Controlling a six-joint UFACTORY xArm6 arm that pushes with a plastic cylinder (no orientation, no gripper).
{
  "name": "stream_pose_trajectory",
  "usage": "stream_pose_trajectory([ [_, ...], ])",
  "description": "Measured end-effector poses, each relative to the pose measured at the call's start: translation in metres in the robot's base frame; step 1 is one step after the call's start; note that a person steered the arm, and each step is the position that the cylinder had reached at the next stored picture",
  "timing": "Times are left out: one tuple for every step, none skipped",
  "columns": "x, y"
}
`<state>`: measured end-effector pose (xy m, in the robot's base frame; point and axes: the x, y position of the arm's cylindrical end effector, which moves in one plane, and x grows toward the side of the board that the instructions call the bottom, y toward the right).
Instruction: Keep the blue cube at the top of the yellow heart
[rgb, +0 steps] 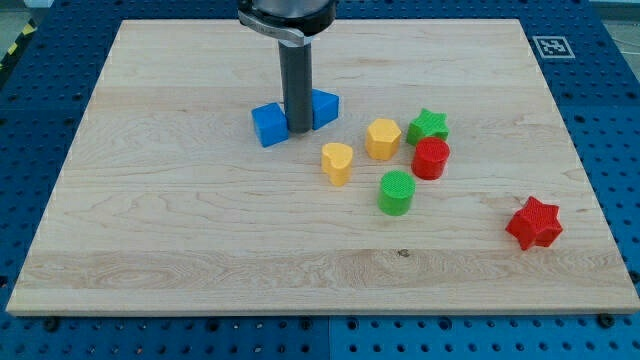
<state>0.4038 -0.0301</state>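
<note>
The blue cube (269, 124) sits on the wooden board (150, 230), up and to the left of the yellow heart (337, 162). My tip (299, 130) rests just right of the cube, touching or nearly touching it, between it and a second blue block (324, 108), which the rod partly hides. The yellow heart lies below and to the right of my tip, apart from it.
A yellow hexagon-like block (382, 138) sits right of the heart. A green star (428, 125), a red cylinder (431, 158) and a green cylinder (397, 192) cluster further right. A red star (533, 223) lies alone at the lower right.
</note>
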Motion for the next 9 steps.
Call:
stream_pose_trajectory([
  [-0.005,-0.001],
  [-0.034,-0.018],
  [-0.067,-0.037],
  [-0.088,-0.07],
  [-0.079,-0.106],
  [-0.054,-0.109],
  [-0.017,-0.109],
  [-0.003,-0.083],
  [-0.003,-0.051],
])
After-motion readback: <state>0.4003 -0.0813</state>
